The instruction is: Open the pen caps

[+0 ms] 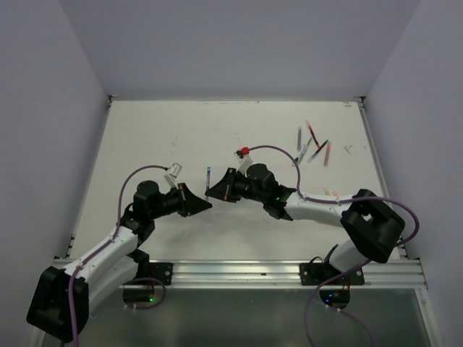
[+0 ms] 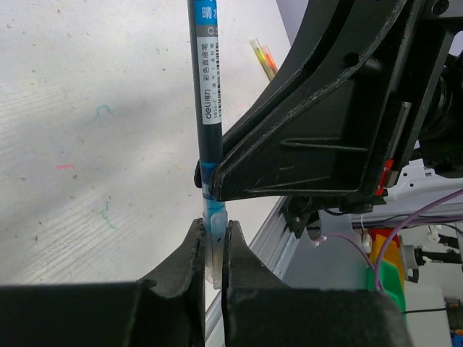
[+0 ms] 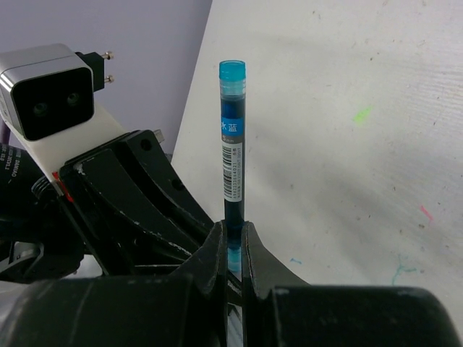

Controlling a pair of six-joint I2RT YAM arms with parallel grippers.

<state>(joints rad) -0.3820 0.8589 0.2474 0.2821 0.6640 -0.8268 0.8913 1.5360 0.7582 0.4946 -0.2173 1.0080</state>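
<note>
A dark blue pen point(image 1: 208, 181) is held between both grippers at mid-table. In the left wrist view my left gripper point(image 2: 215, 244) is shut on the clear pen cap point(image 2: 214, 230) at the pen's near end, and the labelled pen body point(image 2: 208, 94) runs away from it. My right gripper point(image 3: 233, 242) is shut on the same pen's body point(image 3: 233, 152) just beyond the cap; its blue end plug points away. In the top view the left gripper point(image 1: 205, 204) and right gripper point(image 1: 213, 192) nearly touch. The cap still sits on the pen.
Several other pens point(image 1: 312, 148) lie in a loose cluster at the back right of the white table point(image 1: 159, 130). A small white piece point(image 1: 348, 148) lies beside them. A yellow pen point(image 2: 263, 58) lies beyond the held one. The metal rail point(image 1: 239, 273) runs along the near edge.
</note>
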